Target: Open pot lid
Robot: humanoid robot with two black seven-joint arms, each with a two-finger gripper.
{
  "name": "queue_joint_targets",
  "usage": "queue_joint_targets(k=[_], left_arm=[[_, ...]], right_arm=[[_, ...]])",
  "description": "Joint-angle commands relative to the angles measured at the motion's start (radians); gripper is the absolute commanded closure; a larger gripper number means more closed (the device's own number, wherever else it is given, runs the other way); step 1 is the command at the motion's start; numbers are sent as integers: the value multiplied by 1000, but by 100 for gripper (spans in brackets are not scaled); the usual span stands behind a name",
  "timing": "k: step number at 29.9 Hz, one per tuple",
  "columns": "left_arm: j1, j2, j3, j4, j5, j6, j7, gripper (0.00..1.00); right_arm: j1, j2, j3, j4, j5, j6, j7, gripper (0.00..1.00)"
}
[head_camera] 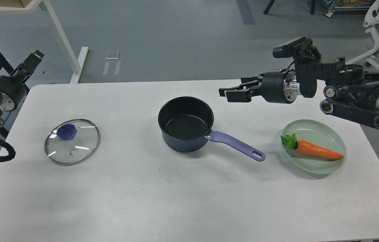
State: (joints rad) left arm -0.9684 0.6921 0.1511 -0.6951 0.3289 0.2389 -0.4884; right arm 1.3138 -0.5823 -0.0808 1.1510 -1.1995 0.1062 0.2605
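The small dark navy saucepan point(186, 125) stands uncovered mid-table point(142, 201); its round clear glass lid point(72, 141) lies flat at nine o'clock, well apart. Right pincer point(224, 92) hovers at one o'clock, wide open, empty; left pincer point(35, 57) unreadable.

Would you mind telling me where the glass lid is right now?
In the head view, the lid lies flat on the white table at the left, apart from the open pot in the middle.
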Motion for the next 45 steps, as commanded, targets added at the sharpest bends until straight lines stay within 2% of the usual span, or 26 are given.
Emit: queue_joint_targets(k=[1,5,8,11,13,21,27,32,45], left_arm=[[0,-66,-57,2,-68,-27,0,0],[8,-158,-186,55,-149,-79,0,0],[11,-212,-261,109,-215,-193,0,0],[13,-261,-300,163,-287,-268,0,0],[14,-284,-326,178,-361,-286,0,0],[36,-295,-372,184,-573,-386,0,0],[36,-310,-435,183,-579,-398,0,0],[37,-313,-472,180,-580,-431,0,0],[74,-321,-475,174,-613,-421,0,0]], right_arm=[[-172,-5,279,-49,9,-2,13,1],[-318,7,501,-54,151,-6,13,1],[-395,13,605,-56,337,-37,11,1],[-413,77,664,-82,547,-123,11,1],[-413,137,685,-99,706,-164,11,1],[-438,232,768,-201,1058,-177,14,1],[-521,294,929,-286,1224,-149,11,1],[-567,349,1019,-346,1301,-54,9,1],[-581,351,1030,-379,1304,-33,14,0]])
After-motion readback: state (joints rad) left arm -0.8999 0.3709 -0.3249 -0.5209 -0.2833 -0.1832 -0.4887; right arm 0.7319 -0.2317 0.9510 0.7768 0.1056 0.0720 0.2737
